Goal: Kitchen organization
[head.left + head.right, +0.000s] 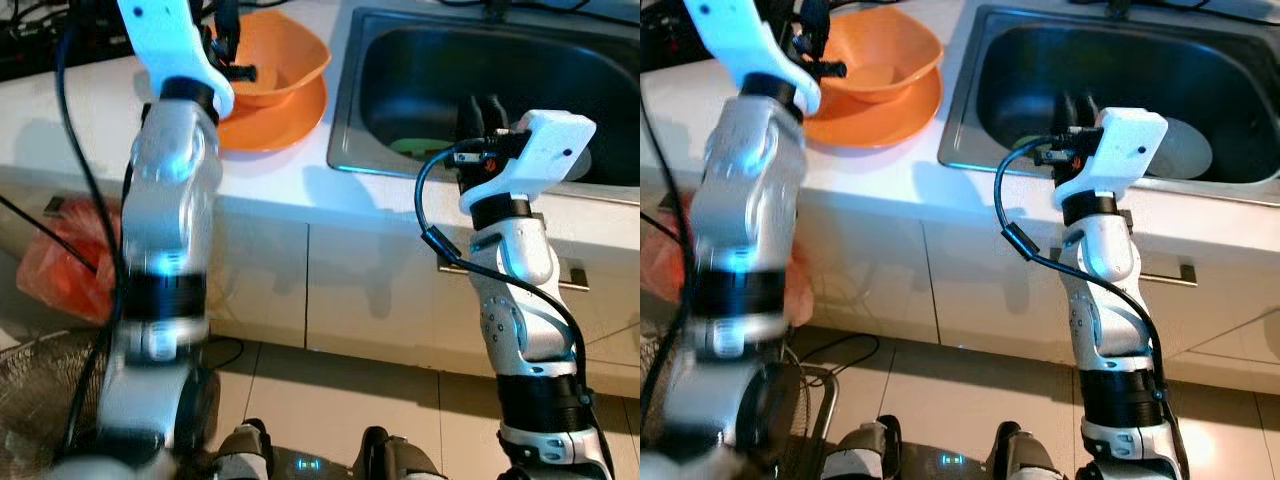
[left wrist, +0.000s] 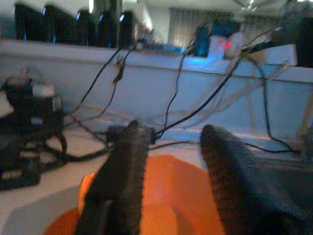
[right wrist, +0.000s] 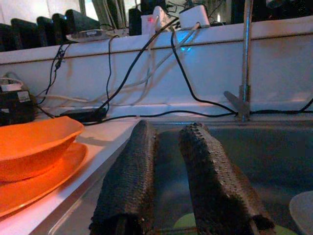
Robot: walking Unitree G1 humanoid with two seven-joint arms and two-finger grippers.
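Head stereo downward; wrist cameras counter-level.

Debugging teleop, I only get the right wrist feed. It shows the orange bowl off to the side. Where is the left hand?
Observer: The left hand hangs over the orange bowl, its fingers apart and holding nothing.
Operator: Is the bowl sitting on the bare counter?
Observer: No, it sits on an orange plate, beside the sink.
Operator: And my right hand?
Observer: The right hand reaches over the sink's front rim, above something green in the basin; a pale dish lies beyond the wrist.
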